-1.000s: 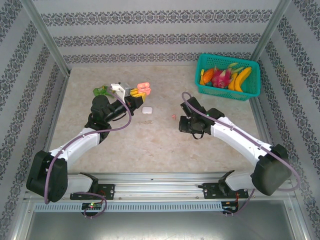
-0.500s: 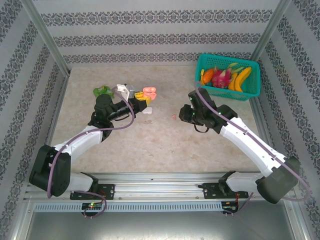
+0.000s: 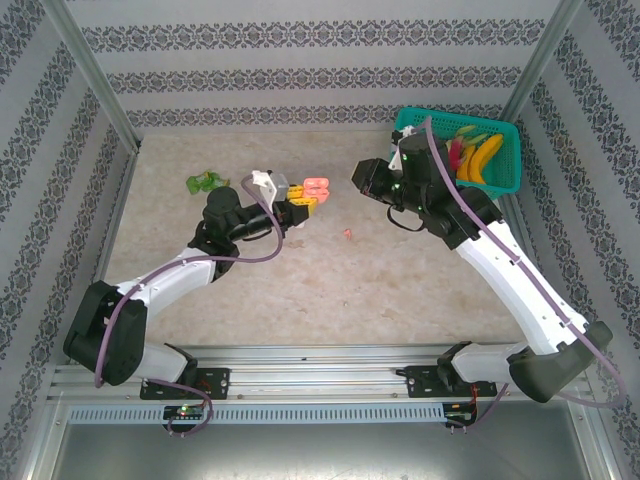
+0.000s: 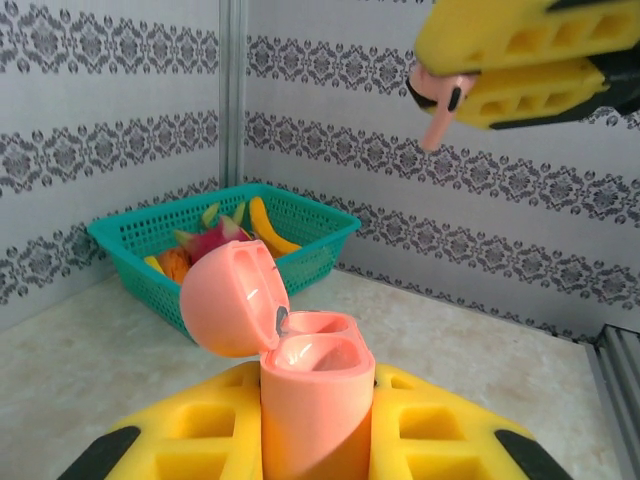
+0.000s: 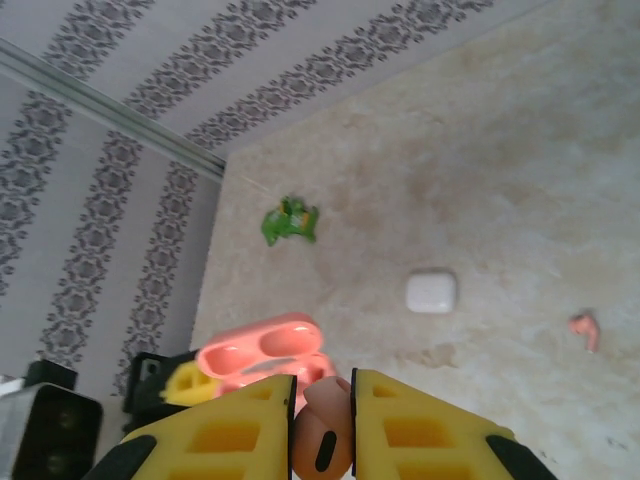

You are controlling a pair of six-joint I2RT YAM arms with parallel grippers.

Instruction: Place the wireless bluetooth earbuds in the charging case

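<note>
A pink charging case (image 4: 315,385) with its lid (image 4: 228,300) hinged open stands upright in my left gripper (image 4: 318,392), which is shut on its body; from above, the case (image 3: 316,189) shows just past that gripper (image 3: 300,201). My right gripper (image 5: 322,415) is shut on a pink earbud (image 5: 322,445) and hovers beside and above the open case (image 5: 262,352), a small gap apart. In the left wrist view that earbud (image 4: 438,105) pokes out of the right gripper (image 4: 455,75) at the upper right. Another pink earbud (image 3: 347,233) (image 5: 585,330) lies loose on the table.
A closed white case (image 5: 431,291) lies on the table below the grippers. A green crumpled thing (image 3: 205,182) sits at the back left. A teal basket (image 3: 505,180) of fruit stands at the back right, partly behind the right arm.
The right arm has risen and swung back and left with the pink earbud, closing on the case. The left arm has carried the open pink case to the right.
</note>
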